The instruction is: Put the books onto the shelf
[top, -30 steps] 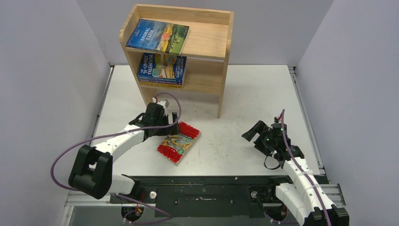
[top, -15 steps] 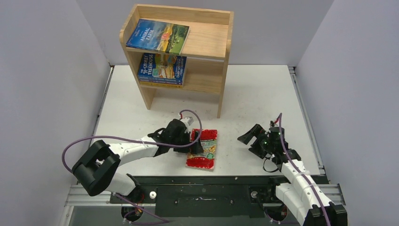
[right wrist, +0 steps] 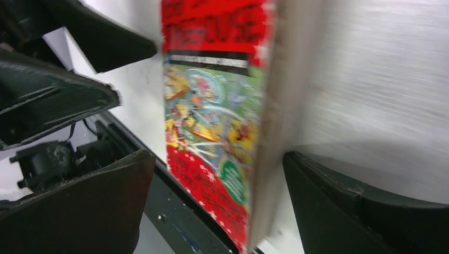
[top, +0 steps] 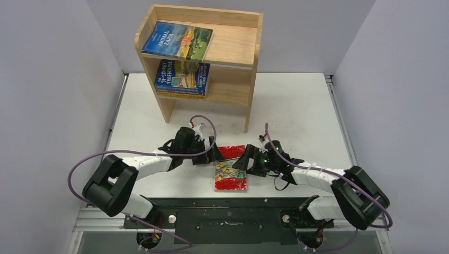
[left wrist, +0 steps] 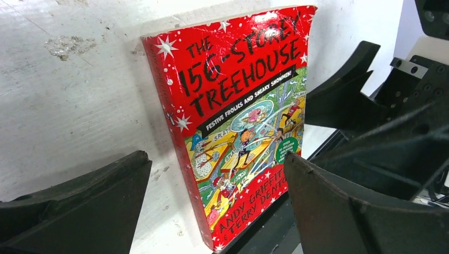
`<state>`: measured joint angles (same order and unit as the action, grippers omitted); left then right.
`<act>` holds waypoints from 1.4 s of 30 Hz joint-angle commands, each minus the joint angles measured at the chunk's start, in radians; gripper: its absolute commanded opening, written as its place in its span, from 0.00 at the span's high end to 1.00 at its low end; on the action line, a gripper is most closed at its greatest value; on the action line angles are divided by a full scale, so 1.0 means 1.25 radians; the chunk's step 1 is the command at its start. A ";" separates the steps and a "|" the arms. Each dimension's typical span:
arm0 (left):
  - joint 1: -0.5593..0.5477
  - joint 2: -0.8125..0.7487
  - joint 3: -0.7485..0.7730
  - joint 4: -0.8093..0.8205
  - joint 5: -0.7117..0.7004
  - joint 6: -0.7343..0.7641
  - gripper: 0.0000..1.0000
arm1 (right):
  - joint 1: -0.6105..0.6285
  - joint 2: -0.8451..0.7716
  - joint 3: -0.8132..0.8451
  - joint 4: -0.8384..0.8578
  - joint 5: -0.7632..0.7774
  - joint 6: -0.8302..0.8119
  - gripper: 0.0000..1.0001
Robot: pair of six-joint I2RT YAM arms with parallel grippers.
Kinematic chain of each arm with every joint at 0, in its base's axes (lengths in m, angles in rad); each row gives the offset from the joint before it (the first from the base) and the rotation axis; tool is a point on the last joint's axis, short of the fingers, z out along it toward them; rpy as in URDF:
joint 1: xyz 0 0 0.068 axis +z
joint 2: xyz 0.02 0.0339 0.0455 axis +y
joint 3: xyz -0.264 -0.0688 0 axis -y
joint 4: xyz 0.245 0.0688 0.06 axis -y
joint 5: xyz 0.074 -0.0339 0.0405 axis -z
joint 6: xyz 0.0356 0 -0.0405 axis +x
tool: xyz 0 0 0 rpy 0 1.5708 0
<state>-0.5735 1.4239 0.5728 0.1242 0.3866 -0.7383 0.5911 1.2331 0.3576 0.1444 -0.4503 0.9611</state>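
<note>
Table (top: 296, 106) is being occupied at its far side by the wooden shelf (top: 238, 47). The landscape-cover book (top: 177, 40) is being carried flat on the shelf's rimmed top, left side. The blue book (top: 182, 76) is being kept flat on a thin stack on the inner board. The red-bordered book (top: 231, 174) is being left flat, cover up, near the table's front edge, well apart from the shelf. It is being flanked by left gripper (top: 210, 154) and right gripper (top: 247, 162). Both sets of fingers are being held wide apart, and nothing is being gripped.
</note>
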 commanded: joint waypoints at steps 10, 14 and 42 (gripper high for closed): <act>0.004 0.119 -0.013 0.207 0.140 -0.070 0.02 | 0.074 0.163 0.022 0.333 0.038 0.116 0.31; -0.021 0.137 -0.008 0.250 0.140 -0.105 0.02 | 0.076 0.179 0.012 0.384 0.028 0.154 0.57; 0.050 -0.069 -0.012 0.042 0.305 0.009 0.03 | -0.088 -0.110 -0.038 0.327 -0.213 0.062 0.95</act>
<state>-0.5156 1.3369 0.5644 0.1108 0.7074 -0.7216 0.4793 1.0939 0.3008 0.3668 -0.5892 1.0367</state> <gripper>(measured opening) 0.969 0.168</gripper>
